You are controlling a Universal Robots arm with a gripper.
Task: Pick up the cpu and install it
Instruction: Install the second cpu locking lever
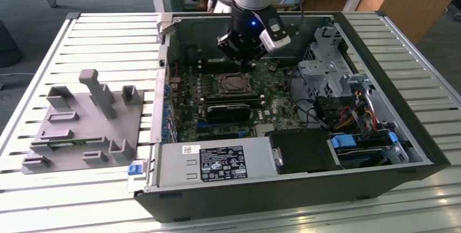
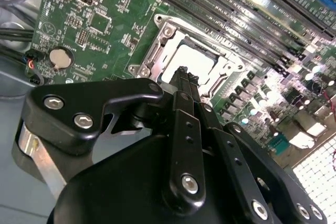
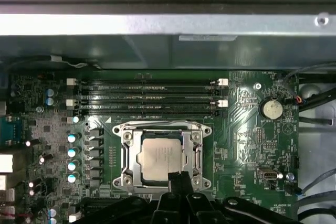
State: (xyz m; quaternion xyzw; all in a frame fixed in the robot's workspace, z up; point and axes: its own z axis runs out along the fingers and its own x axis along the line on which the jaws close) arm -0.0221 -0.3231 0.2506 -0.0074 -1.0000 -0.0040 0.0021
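The cpu (image 3: 162,160) is sitting flat inside the metal socket frame (image 3: 127,156) on the green motherboard (image 3: 247,145), silver top facing up, with the memory slots (image 3: 147,94) running just beside the socket in both wrist views. The gripper (image 3: 177,178) is hanging over the open computer case (image 1: 403,136) on the slatted counter (image 1: 108,39), its jaws drawn together to a narrow tip, holding nothing and poised at the near edge of the cpu. In the exterior view a grey fixture tray (image 1: 79,130) is lying on the counter at the exterior view's left, well apart from the case.
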